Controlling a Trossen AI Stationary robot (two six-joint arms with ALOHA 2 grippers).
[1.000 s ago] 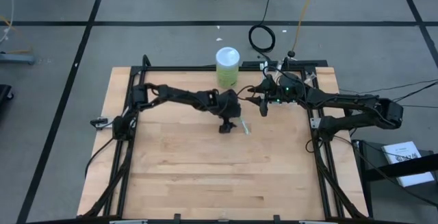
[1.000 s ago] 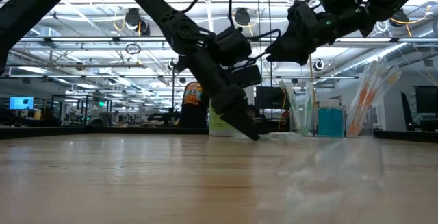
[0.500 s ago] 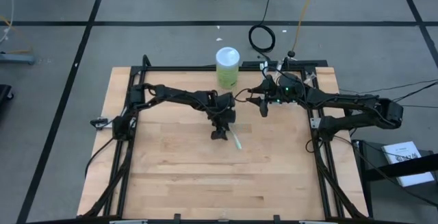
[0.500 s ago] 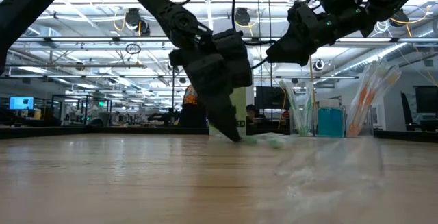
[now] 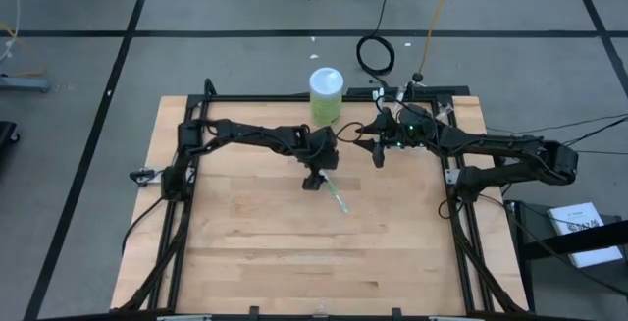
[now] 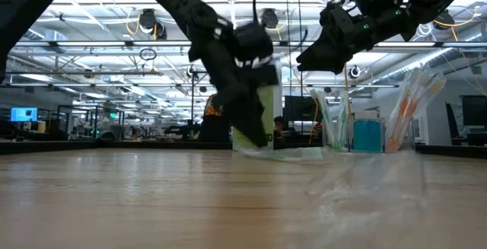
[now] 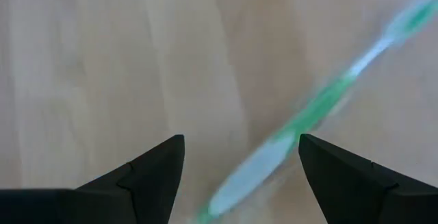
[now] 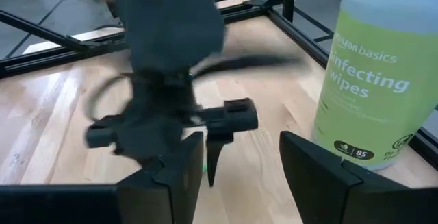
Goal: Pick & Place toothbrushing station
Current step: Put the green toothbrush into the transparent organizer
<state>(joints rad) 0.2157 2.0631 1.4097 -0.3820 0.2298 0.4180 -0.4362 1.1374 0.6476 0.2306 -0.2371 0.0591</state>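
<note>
Near the desk's (image 5: 245,252) middle, left tool (image 5: 314,181) hangs open and empty over the flat-lying green toothbrush (image 5: 338,199), likely lining up a grasp; right tool (image 5: 378,154) open, empty, beside the wipes canister (image 5: 326,95).

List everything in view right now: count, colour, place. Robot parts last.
toothbrush: one on the table, green and white, lying flat near mid-table, just by the left pincer.
toothbrushes in clear packaging: several, orange-pink and white, standing at the far right in the low view.
teal container: one, beside those, far side of the table.
wipes canister: one, lime green with a white lid, at the far edge of the table.
table: one, light wood, black frame.
left pincer: open, empty, just over the table by the toothbrush.
right pincer: open, empty, raised beside the canister.
</note>
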